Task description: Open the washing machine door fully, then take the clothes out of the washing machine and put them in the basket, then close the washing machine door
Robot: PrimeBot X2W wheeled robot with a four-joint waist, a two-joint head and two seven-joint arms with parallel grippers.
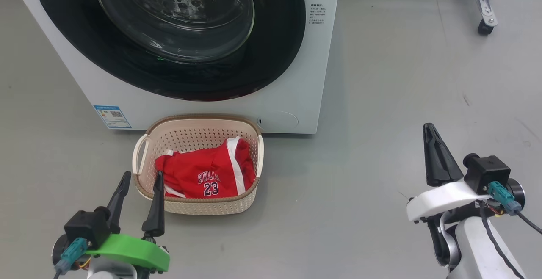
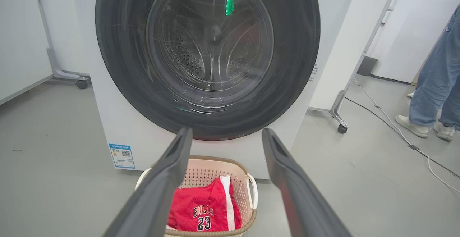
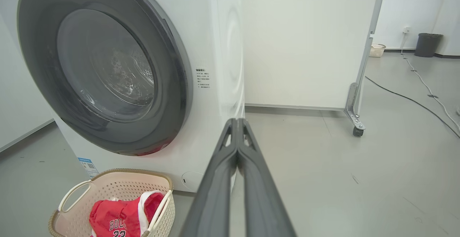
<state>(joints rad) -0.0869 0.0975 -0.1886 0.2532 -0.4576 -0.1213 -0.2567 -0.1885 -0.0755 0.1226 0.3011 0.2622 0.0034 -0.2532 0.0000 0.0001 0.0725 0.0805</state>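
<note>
Red clothes [image 1: 203, 173] lie in the basket [image 1: 199, 118] on the floor, just in front of the washer [image 1: 296, 101], whose door [image 1: 275, 50] sits shut. The left end effector [image 1: 142, 174] stands open by the basket's near-left corner. The right end effector [image 1: 430, 128], fingers pressed together and empty, is well apart.

Left wrist: spread fingers [image 2: 169, 172] frame door and basket, and a person's legs [image 2: 435, 75] stand at right.

Right wrist: closed fingers [image 3: 222, 179] point at the washer's front corner.

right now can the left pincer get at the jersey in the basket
Probably yes: the left pincer is open by the near left corner of the basket, and the jersey lies uncovered inside.
</note>
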